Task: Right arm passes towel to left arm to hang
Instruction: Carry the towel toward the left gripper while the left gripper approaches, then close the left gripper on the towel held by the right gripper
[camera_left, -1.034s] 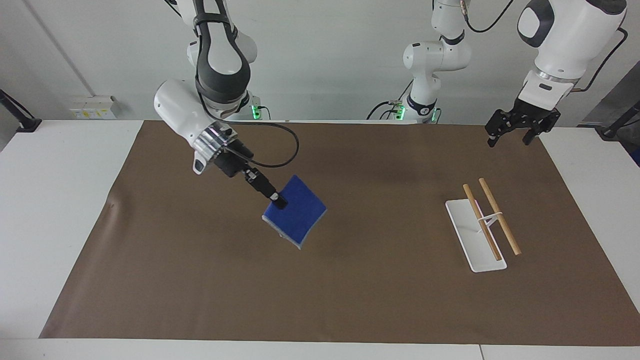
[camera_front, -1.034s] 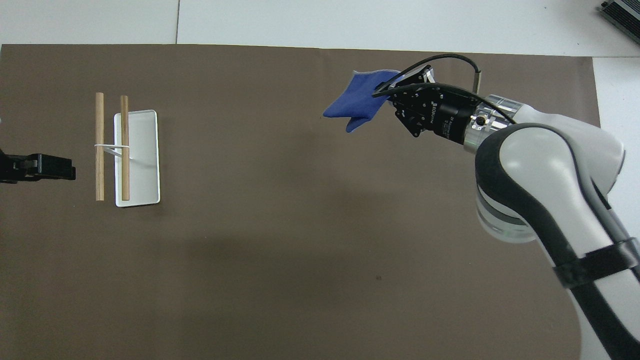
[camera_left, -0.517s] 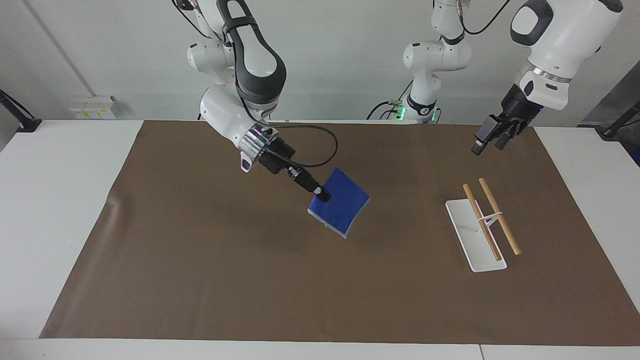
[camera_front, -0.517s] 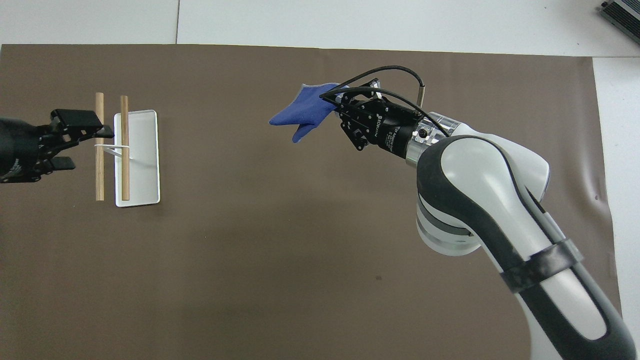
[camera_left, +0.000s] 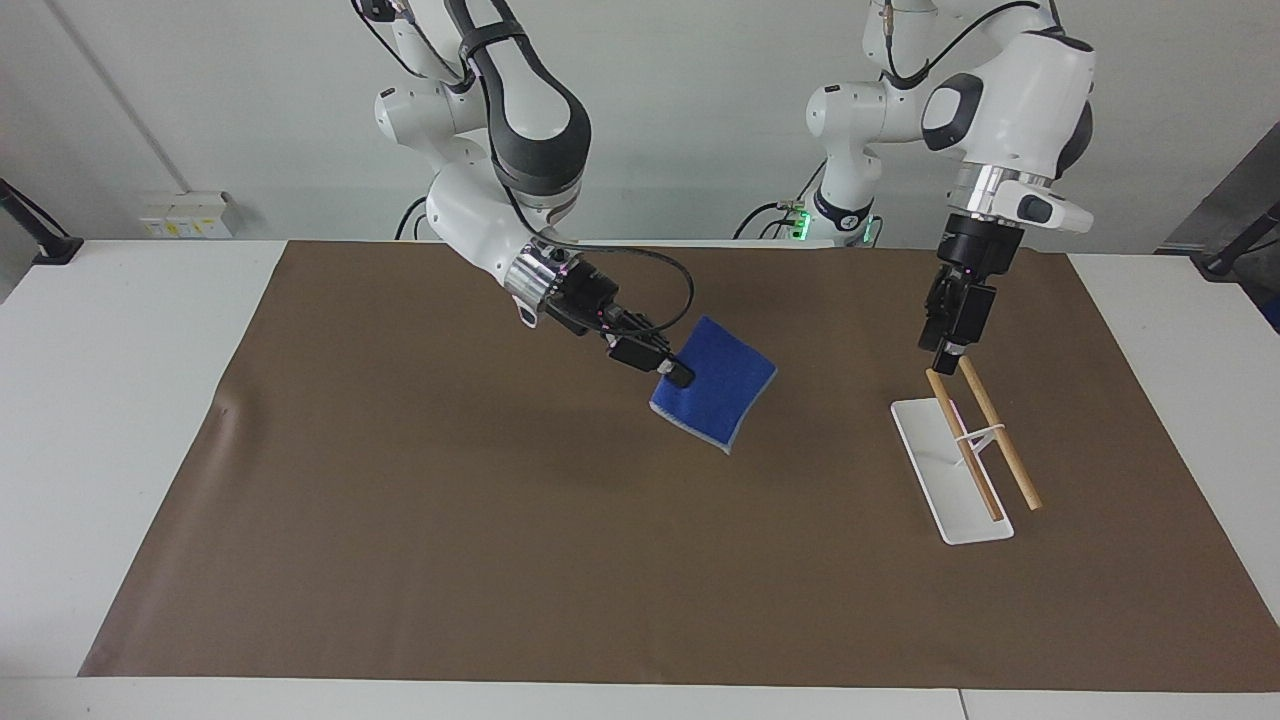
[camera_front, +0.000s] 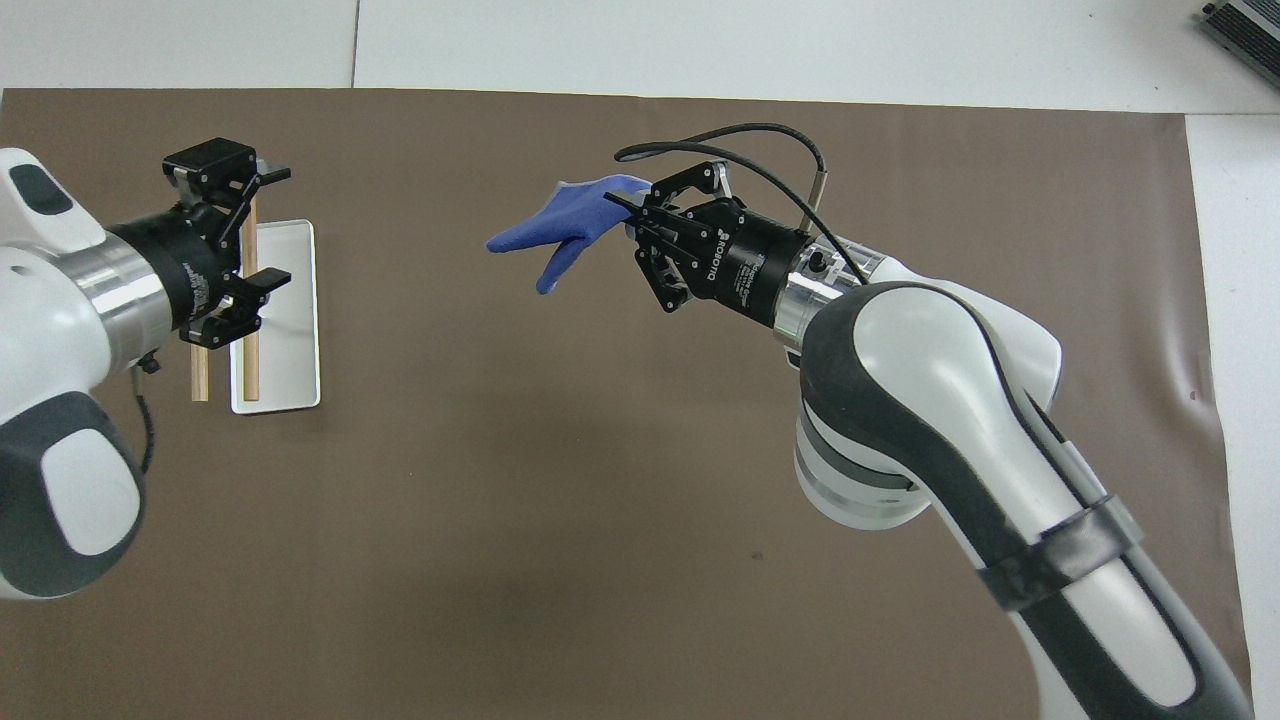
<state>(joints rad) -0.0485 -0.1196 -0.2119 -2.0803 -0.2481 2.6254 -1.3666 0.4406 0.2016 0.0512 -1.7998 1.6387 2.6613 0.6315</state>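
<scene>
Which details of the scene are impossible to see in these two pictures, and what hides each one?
- Overhead view: the left gripper covers part of the two wooden rods and the white tray.
- Overhead view: whether the small royal-blue terry towel is clear of the brown mat; only the facing view shows it hanging in the air.
- Facing view: how deep the right gripper bites the towel; its own fingers hide this.

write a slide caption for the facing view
Right gripper holds the small royal-blue terry towel aloft while the open left gripper hangs over the white wooden-rod rack.
</scene>
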